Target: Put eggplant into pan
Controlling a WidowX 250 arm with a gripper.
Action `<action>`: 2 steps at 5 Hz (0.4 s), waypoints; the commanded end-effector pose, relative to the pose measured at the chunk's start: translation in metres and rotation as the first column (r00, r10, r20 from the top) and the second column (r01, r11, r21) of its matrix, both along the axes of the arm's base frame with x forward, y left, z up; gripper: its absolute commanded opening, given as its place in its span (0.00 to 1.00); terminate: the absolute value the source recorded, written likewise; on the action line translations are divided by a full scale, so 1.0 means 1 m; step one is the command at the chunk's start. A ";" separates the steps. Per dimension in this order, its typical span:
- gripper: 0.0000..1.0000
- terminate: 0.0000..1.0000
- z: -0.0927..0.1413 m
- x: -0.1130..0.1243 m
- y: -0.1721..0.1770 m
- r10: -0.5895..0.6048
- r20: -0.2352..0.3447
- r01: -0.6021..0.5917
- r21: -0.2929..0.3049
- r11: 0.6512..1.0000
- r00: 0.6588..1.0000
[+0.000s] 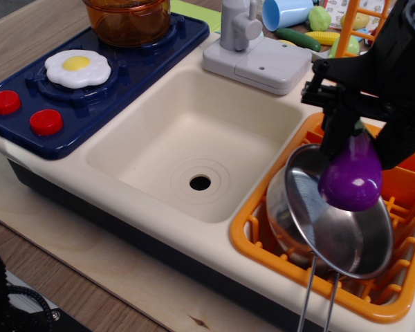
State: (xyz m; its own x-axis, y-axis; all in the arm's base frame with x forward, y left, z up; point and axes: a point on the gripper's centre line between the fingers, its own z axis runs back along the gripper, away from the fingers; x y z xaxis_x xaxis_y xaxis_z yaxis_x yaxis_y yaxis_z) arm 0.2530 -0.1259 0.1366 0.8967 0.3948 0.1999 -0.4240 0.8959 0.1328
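Observation:
The glossy purple eggplant [352, 177] hangs stem-up from my black gripper [360, 124], which is shut on its upper part. It hangs over the upper rim of the shiny steel pan [346, 232]. The pan leans tilted in the orange dish rack [263, 238], with its double-wire handle [317, 301] pointing toward the front edge. I cannot tell whether the eggplant touches the pan.
The cream sink basin [197, 142] lies left of the rack, with the grey faucet [252, 45] behind it. A navy stove [90, 76] holds a fried egg [77, 68], an orange pot [128, 19] and red knobs. A cucumber [297, 38], corn and a blue cup lie at the back.

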 end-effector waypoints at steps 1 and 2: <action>1.00 0.00 0.015 0.001 -0.001 -0.011 0.047 0.013 -0.025 1.000 0.999; 1.00 1.00 0.015 0.001 -0.001 -0.011 0.047 0.013 -0.025 1.000 0.999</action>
